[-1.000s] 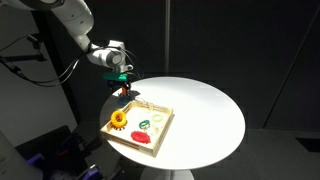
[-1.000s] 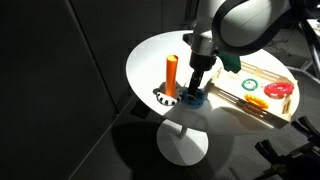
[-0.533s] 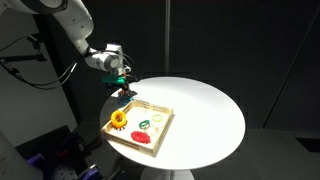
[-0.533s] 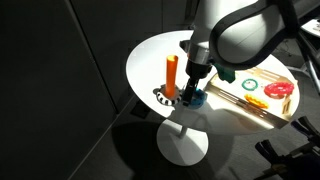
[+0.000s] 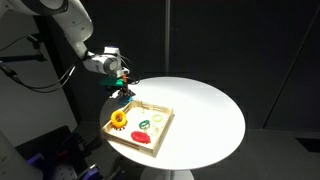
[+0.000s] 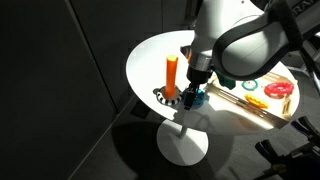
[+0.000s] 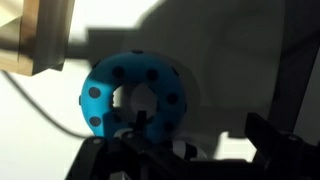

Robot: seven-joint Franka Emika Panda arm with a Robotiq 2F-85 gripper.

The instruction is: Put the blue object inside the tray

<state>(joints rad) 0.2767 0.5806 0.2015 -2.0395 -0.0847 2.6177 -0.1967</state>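
The blue object [image 6: 197,99] is a cyan ring with dark dots. It lies on the round white table [image 6: 150,60] near its edge, just outside the pale wooden tray [image 6: 240,103]. In the wrist view the blue object [image 7: 135,95] fills the left centre, with the tray corner [image 7: 40,40] at top left. My gripper [image 6: 193,96] hangs upright right over the ring. Its jaws stand apart in the wrist view [image 7: 205,132], and the left finger [image 7: 140,128] overlaps the ring's lower edge. In an exterior view the gripper [image 5: 122,88] hides the ring.
An upright orange stick [image 6: 171,75] on a black-and-white base [image 6: 163,97] stands just beside the gripper. The tray [image 5: 166,124] holds an orange gear [image 5: 119,120], a green ring [image 5: 145,123] and a red piece [image 5: 143,138]. The table edge is close.
The arm has come down a little over the blue object. The ring has barely shifted.
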